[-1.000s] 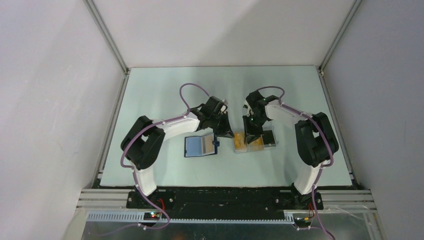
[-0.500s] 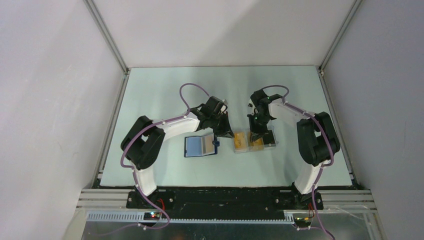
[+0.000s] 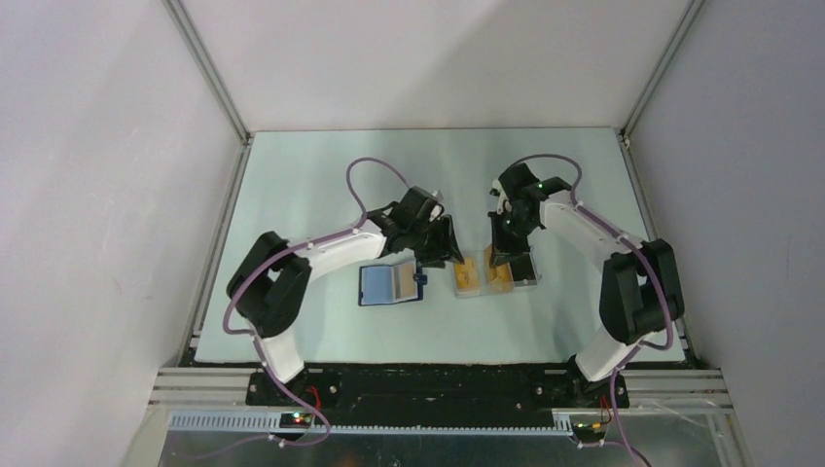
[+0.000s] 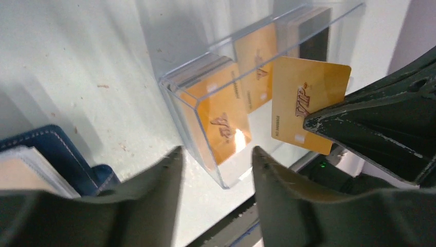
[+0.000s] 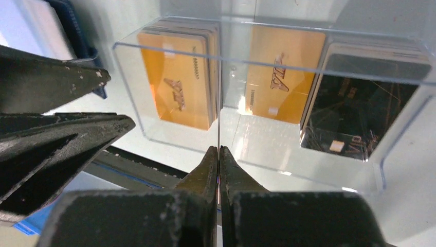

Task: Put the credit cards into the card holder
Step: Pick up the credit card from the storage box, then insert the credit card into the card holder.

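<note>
Grey walls [image 3: 97, 195] enclose a pale worktop [image 3: 311, 185], seen from overhead. A small dark navy-blue folding card holder [image 3: 389, 284] lies open and flat on it, left of centre. Just to its right sits a clear plastic case [image 3: 498, 277] holding thin orange-yellow credit cards [image 3: 467, 275]. The left gripper [image 3: 449, 255] hangs between the card holder and the case. The right gripper [image 3: 500, 261] points down over the case.

From the left wrist, the left gripper's two dark fingers are spread apart at the bottom of the view, with nothing between them. Beyond them the case shows stacks of orange cards in its compartments. A corner of the blue card holder shows at lower left. At right, the other arm's dark fingers pinch a single orange credit card [image 4: 308, 100] printed "VIP", held up in front of the case.

From the right wrist, the right gripper is clamped on that card, seen edge-on as a thin line rising from the pressed fingertips. Behind it the case holds two stacks of orange cards and, in its right compartment, black cards [image 5: 360, 116]. The left gripper's parted fingers reach in from the left.
</note>
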Available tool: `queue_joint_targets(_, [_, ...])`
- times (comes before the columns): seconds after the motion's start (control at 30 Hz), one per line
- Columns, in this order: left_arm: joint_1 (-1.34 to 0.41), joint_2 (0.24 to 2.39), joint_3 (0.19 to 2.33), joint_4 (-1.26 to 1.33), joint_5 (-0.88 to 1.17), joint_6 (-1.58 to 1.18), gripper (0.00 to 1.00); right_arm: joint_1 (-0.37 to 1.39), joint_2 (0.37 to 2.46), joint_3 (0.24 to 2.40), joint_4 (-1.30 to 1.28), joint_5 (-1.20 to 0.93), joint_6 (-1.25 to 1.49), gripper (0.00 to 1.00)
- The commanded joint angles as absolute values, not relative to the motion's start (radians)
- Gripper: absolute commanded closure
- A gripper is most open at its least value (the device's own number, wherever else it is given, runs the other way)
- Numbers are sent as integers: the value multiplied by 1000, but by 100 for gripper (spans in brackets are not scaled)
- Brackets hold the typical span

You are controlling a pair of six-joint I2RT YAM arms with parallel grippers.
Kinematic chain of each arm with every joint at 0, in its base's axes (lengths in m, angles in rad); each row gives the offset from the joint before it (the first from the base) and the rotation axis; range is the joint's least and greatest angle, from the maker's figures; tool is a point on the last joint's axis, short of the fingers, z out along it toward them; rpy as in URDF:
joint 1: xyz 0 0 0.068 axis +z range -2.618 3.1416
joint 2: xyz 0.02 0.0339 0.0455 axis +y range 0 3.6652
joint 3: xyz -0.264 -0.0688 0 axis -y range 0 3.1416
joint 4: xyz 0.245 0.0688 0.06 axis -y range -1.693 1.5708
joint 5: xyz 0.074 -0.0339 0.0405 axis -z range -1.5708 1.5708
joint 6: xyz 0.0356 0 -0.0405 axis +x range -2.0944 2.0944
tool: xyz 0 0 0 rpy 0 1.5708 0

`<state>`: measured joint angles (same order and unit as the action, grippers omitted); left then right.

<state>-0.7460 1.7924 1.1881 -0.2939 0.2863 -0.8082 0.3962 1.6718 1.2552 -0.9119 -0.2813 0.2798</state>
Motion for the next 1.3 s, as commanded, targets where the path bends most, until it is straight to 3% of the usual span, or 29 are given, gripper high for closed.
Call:
queue_joint_targets(0.0, [-748,1633,1234,-286,221,-805,39,382,1580,1337,-955,-279,256,100])
queue_joint_targets(0.27, [-637,1443,1096,-287,244,-807,35,423,1544,1425,-944,-347,270,100])
queue_joint_targets(0.63, [-273,1146,659,-355,280,-747,39,654,1727,1530,-754,-512,391,100])
queue_joint_targets(0.87, [-246,1201,645,-474,165,-697,46,729,1843,1487,-499,-684,513,100])
queue_joint_targets(1.27, [-250,1378,709,-470,150,-624,51,778,1973,1425,-425,-668,542,100])
